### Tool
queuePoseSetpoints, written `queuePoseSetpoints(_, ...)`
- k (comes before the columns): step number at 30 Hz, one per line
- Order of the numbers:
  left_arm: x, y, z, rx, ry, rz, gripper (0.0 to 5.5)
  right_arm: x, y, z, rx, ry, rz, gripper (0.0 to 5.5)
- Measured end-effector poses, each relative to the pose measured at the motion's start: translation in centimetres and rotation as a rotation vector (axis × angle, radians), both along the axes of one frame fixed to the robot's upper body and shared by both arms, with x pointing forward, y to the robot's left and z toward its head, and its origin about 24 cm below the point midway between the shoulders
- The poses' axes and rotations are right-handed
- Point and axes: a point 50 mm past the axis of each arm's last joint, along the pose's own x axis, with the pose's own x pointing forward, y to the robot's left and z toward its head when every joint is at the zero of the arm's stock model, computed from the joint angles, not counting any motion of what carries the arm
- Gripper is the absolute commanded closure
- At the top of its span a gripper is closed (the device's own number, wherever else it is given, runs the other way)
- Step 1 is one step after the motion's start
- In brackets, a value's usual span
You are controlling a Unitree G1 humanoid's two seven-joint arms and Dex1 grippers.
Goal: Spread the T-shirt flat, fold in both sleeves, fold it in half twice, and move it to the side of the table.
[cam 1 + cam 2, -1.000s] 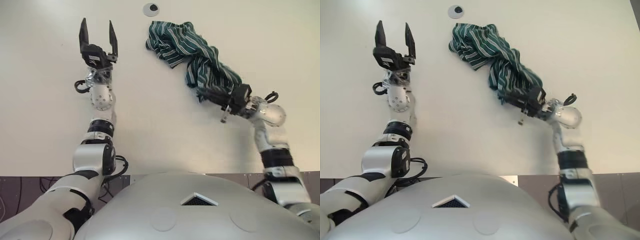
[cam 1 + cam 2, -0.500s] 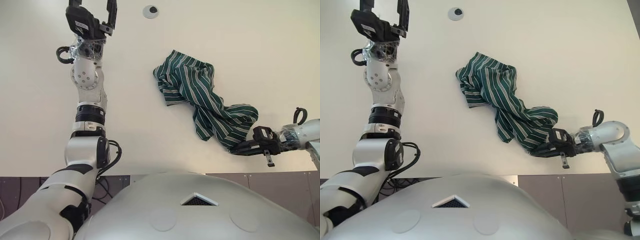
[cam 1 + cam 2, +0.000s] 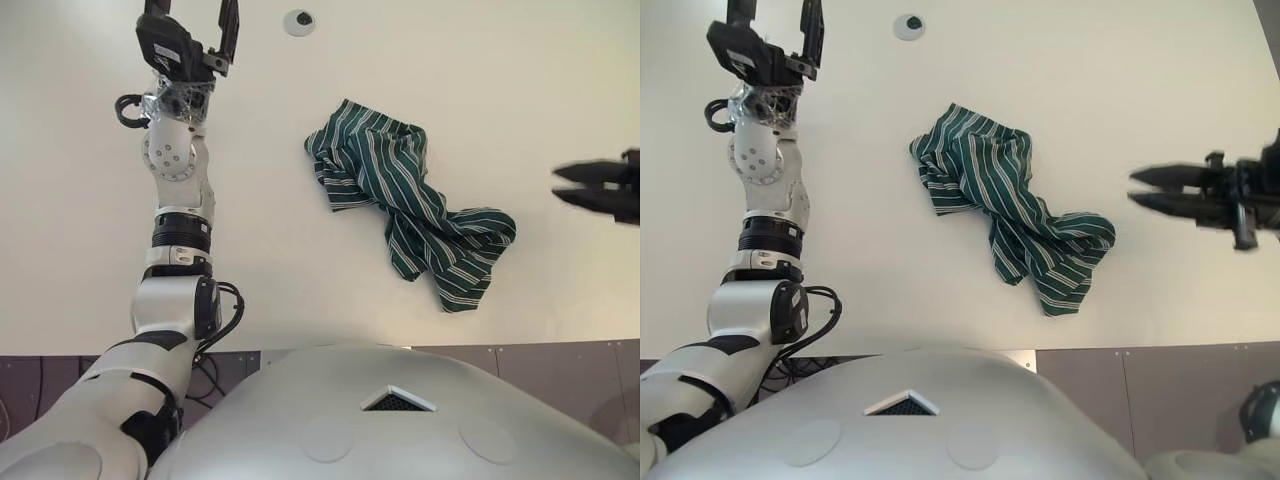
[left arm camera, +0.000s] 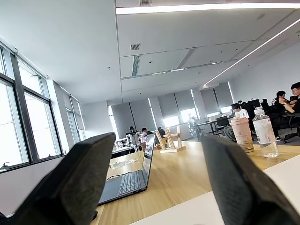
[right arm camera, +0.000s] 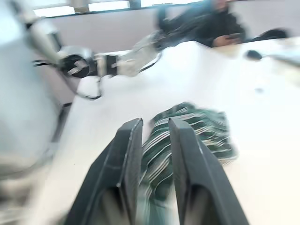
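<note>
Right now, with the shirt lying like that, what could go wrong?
The T-shirt lies bunched and twisted, so the jaws may pinch several layers at once and fail to spread it flat. Its lower end sits close to the near edge of the table; a pull that way might drag it off.

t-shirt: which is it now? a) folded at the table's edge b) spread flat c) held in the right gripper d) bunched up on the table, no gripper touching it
D: the T-shirt lies bunched on the table, and the right gripper hangs apart from it, off to its right.
</note>
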Motion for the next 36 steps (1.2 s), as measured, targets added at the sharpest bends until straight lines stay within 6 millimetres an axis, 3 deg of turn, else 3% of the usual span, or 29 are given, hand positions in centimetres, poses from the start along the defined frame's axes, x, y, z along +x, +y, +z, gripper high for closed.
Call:
queuePoseSetpoints(3,0.0,0.1,-0.1,-0.002,0.003,0.002,2.18,4.0,1.6,-3.9,-0.182,-0.002,-0.252,4.51)
queuePoseSetpoints(7,-0.3,0.3,-0.2,0.004,0.008,0.002,2.18,7.1,3.8,-7.4,-0.56,-0.136,-0.337,4.51)
queuePoseSetpoints(9,-0.3,0.5,-0.1,0.003,0.009,-0.001,2.18,7.1,6.9,-10.1,-0.594,-0.13,-0.221,4.51)
queuePoseSetpoints(15,-0.3,2.1,0.2,-0.01,0.032,0.033,2.18,6.8,15.6,-11.3,-0.468,-0.211,0.054,4.51)
queuePoseSetpoints(21,-0.4,3.7,1.1,-0.008,0.028,0.054,2.18,5.1,21.6,-11.8,-0.373,-0.238,0.235,4.51)
queuePoseSetpoints(27,-0.3,4.6,0.4,-0.028,0.106,0.036,2.18,5.0,22.2,-12.1,-0.32,-0.212,0.219,4.51)
queuePoseSetpoints(32,0.0,4.0,-1.5,-0.015,0.266,-0.095,2.18,7.5,18.5,-10.0,-0.28,-0.274,0.015,4.51)
queuePoseSetpoints(36,-1.3,1.8,-3.3,0.191,0.434,-0.467,2.18,8.5,15.7,-8.4,-0.243,-0.309,-0.113,4.51)
